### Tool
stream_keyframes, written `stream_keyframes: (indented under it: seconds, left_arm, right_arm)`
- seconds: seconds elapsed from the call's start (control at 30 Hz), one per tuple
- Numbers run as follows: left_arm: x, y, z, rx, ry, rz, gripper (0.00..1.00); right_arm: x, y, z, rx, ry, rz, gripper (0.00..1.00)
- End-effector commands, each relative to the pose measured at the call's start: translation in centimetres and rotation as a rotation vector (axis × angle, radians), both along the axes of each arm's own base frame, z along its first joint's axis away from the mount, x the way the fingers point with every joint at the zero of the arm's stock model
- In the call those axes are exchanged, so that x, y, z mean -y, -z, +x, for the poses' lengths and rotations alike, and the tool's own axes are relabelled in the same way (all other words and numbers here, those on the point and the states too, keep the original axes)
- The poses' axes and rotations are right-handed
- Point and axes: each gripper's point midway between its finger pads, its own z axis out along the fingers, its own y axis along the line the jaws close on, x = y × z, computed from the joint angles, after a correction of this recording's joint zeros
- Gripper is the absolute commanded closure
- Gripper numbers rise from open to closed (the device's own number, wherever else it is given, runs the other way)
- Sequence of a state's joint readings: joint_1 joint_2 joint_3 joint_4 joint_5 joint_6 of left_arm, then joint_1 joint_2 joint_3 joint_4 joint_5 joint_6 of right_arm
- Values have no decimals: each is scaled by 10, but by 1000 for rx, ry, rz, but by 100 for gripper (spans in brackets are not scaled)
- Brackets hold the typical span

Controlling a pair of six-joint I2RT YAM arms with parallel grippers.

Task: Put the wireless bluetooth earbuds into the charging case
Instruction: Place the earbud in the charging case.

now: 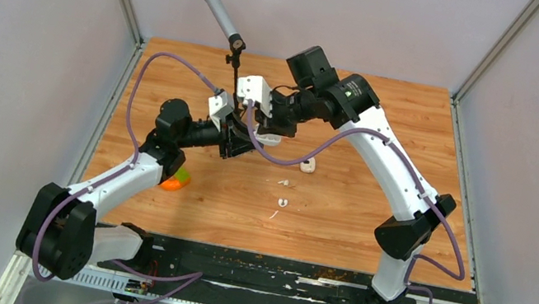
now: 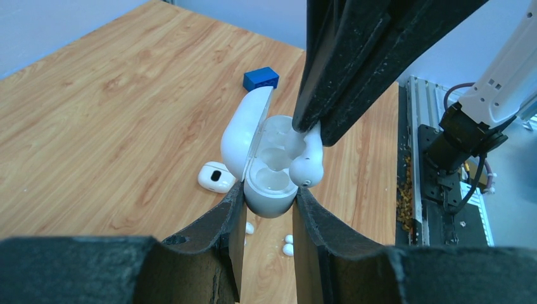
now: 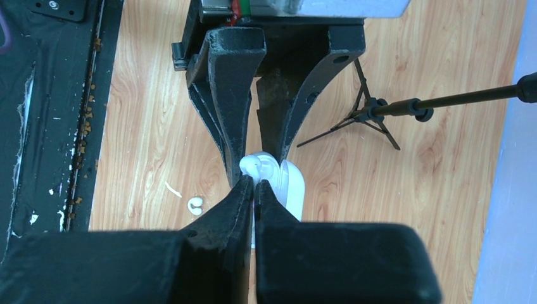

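left wrist view: the left fingers (image 2: 232, 218) stand narrow, clamped on the lower shell of the charging case (image 2: 271, 193). the case is held up off the bench (image 2: 95, 95), its hinged lid open to the left. the right fingers (image 2: 329, 107) reach in from above, pinched tight on the stem of one earbud (image 2: 308, 163). its bulb end sits at the right rim of the open case, partly over a well; whether it touches cannot be told. on the bench below lie a white rounded square with a dark centre (image 2: 215, 177), a blue block (image 2: 261, 78) farther back, and a few small white pieces (image 2: 288, 246). top external view shows both arms meeting over mid-bench, near a microphone (image 1: 220, 11).
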State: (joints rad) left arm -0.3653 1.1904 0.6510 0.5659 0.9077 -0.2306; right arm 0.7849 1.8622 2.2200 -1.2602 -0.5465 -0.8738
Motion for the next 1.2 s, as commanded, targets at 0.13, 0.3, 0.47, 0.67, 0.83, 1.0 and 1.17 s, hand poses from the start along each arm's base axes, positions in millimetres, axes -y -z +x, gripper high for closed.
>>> stream_keyframes:
  seconds: [0.13, 0.3, 0.47, 0.67, 0.83, 1.0, 1.17]
  left_arm:
    - [2, -32, -2, 93, 9, -42, 100]
    - [2, -30, -1, 93, 11, -40, 100]
    - [2, -30, -1, 93, 11, -40, 100]
    - [2, -29, -1, 93, 11, -38, 100]
    - [1, -31, 0, 89, -1, -46, 100]
    - [1, -31, 0, 91, -4, -47, 100]
    - [1, -33, 1, 91, -9, -50, 100]
  right_arm:
    - [3, -2, 1, 41, 12, -7, 100]
    - [2, 0, 4, 50, 19, -1, 100]
    - [1, 2, 6, 47, 28, -3, 100]
    - [3, 1, 8, 56, 37, -9, 100]
    - [6, 7, 7, 26, 40, -56, 100]
    - [7, 13, 9, 11, 57, -77, 100]
    - [6, 13, 7, 6, 51, -68, 100]
